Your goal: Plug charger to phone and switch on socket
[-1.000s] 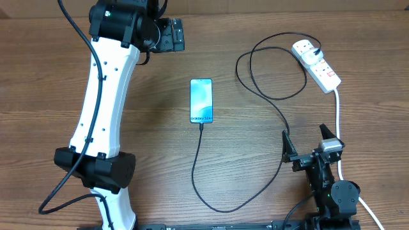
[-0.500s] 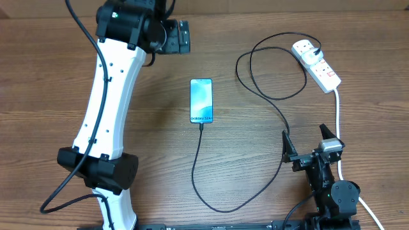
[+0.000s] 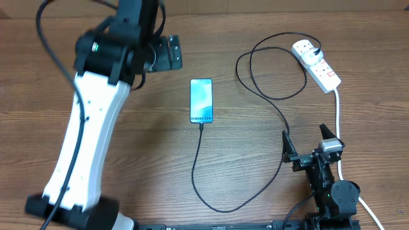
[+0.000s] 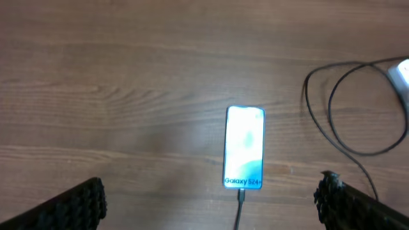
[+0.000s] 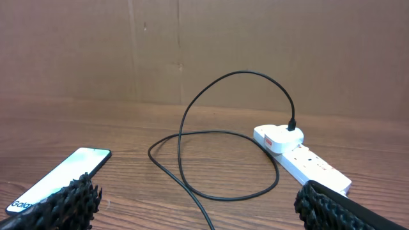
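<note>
Wooden table (image 3: 153, 140): phone (image 3: 200, 100), charger (image 5: 243, 73), socket (image 3: 317, 64) lying on top.

Table (image 3: 147, 147): brown wood grain, matt. Phone (image 3: 200, 100), centre: glossy glass-like screen. Socket (image 3: 317, 64), 2 o'clock: smooth white plastic, slight sheen. Charger (image 3: 238, 64) cable: matt black. Left arm (image 3: 89, 134) shell, 9 o'clock: smooth white plastic.

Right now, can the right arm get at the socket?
Probably yes. The right gripper is open and faces the socket, with only the charger cable between. The charger loops off to its left and the white cord runs along its right.
</note>
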`<action>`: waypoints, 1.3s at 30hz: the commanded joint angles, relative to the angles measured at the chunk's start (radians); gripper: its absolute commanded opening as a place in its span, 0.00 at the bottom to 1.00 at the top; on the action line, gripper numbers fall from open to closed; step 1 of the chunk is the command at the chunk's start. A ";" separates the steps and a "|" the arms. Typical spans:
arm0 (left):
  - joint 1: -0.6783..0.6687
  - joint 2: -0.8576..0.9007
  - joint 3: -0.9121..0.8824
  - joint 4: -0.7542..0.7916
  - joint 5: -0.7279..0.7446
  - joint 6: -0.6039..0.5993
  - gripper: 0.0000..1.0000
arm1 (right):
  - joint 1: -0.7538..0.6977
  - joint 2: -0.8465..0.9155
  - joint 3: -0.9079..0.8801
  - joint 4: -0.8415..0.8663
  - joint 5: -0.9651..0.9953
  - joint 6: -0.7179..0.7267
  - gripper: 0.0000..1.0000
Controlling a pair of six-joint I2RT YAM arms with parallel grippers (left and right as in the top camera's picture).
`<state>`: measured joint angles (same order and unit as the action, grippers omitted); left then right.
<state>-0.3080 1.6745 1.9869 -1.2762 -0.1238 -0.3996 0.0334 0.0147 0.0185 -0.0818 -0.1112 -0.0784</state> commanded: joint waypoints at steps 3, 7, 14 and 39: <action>-0.006 -0.127 -0.245 0.102 -0.014 -0.012 1.00 | 0.005 -0.012 -0.010 0.005 0.013 -0.002 1.00; -0.006 -0.215 -0.388 0.113 -0.014 0.055 1.00 | 0.005 -0.012 -0.010 0.005 0.013 -0.002 1.00; -0.006 -0.381 -0.611 0.228 -0.006 0.064 1.00 | 0.005 -0.012 -0.010 0.005 0.013 -0.002 1.00; 0.047 -1.187 -1.483 0.712 0.026 0.078 1.00 | 0.005 -0.012 -0.010 0.005 0.013 -0.002 1.00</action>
<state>-0.2813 0.5381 0.5568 -0.5884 -0.1242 -0.2974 0.0334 0.0147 0.0185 -0.0818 -0.1108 -0.0784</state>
